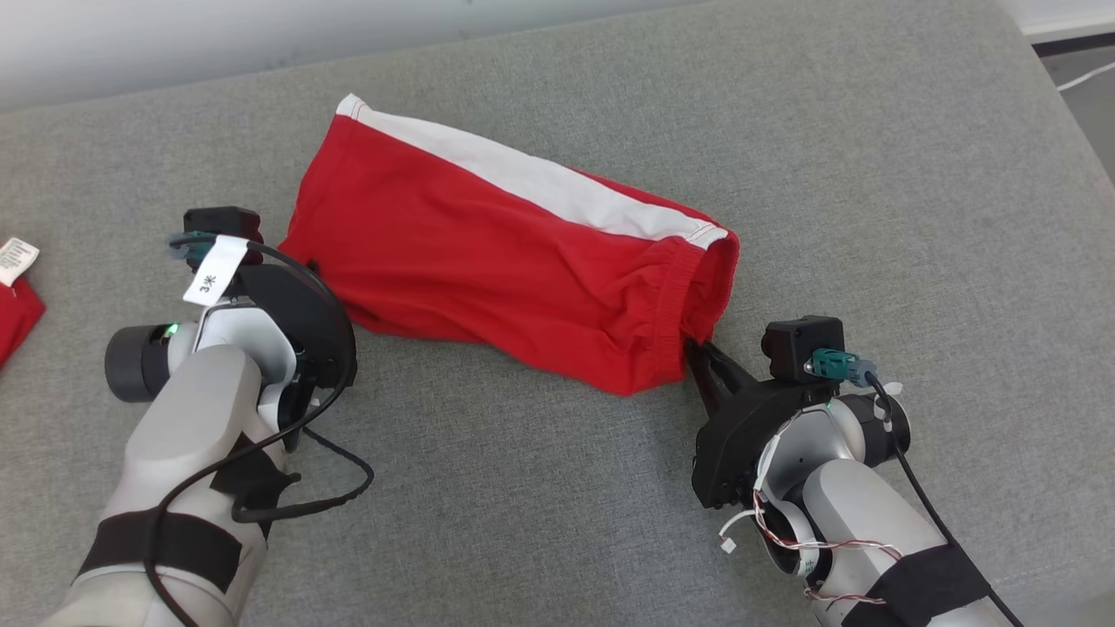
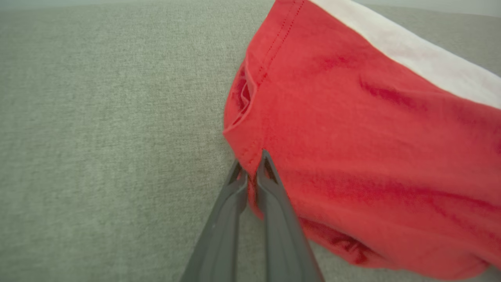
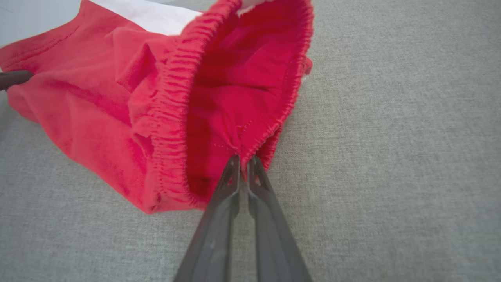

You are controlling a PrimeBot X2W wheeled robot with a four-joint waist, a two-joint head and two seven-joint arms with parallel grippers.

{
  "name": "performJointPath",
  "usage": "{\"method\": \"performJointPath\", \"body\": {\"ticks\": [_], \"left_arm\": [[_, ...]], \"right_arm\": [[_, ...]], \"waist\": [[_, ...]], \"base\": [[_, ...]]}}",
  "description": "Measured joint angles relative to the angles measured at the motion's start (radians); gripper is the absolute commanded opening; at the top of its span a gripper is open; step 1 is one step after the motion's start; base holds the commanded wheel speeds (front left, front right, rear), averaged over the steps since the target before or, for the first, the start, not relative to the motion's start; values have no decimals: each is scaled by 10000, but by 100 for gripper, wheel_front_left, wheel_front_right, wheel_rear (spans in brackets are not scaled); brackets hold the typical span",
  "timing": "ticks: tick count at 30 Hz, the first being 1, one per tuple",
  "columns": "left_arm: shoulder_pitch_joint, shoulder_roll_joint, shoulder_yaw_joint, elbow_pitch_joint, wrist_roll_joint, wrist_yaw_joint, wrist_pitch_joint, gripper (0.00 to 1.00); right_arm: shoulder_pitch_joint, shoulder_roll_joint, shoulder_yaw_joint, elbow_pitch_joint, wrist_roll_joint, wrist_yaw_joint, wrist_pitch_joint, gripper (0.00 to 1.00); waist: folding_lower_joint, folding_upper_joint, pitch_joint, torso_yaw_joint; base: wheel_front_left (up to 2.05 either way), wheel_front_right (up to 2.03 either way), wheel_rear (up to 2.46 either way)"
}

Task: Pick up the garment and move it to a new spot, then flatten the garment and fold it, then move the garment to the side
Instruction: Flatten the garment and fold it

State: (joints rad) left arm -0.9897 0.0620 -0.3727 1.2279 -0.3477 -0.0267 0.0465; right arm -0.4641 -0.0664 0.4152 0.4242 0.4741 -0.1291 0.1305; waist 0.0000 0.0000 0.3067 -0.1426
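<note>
I see the red garment [image 1: 505, 261] lying on the grey fabric surface [image 1: 871, 218], between both arms. My left jaws are pinched onto its hem corner and my right jaws onto the elastic waistband. Another red cloth [image 1: 13, 313] sits far left.

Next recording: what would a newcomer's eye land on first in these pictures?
A bright red fabric garment with a white stripe lies across the middle of the grey woven surface. The left hand is pinched shut on its stitched hem at one end, the right hand on the elastic waistband at the other. Another red cloth with a white label sits at the far left edge.
</note>
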Motion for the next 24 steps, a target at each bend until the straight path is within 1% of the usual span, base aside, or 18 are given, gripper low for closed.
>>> {"method": "performJointPath", "body": {"ticks": [6,9,17,19,24], "left_arm": [[39,-36,6,119,-54,-4,0,0],[166,-73,17,132,-88,-29,-35,0],[813,-228,171,157,-568,-280,-330,0],[1015,-265,182,144,-583,-359,-447,0],[1624,-303,278,82,-763,-476,-754,0]], "right_arm": [[39,6,44,4,13,0,111,0],[120,10,61,-48,290,23,205,0],[788,-17,63,-336,727,334,525,0],[941,-102,10,-433,848,426,560,0],[1326,-520,-247,-635,991,430,734,0]], "waist": [[0,0,-195,51],[0,0,-311,90],[0,0,-761,244],[-1,0,-905,300],[-1,0,-1330,473]], "base": [[0,0,0],[0,0,0],[0,0,0],[0,0,0],[0,0,0]]}}
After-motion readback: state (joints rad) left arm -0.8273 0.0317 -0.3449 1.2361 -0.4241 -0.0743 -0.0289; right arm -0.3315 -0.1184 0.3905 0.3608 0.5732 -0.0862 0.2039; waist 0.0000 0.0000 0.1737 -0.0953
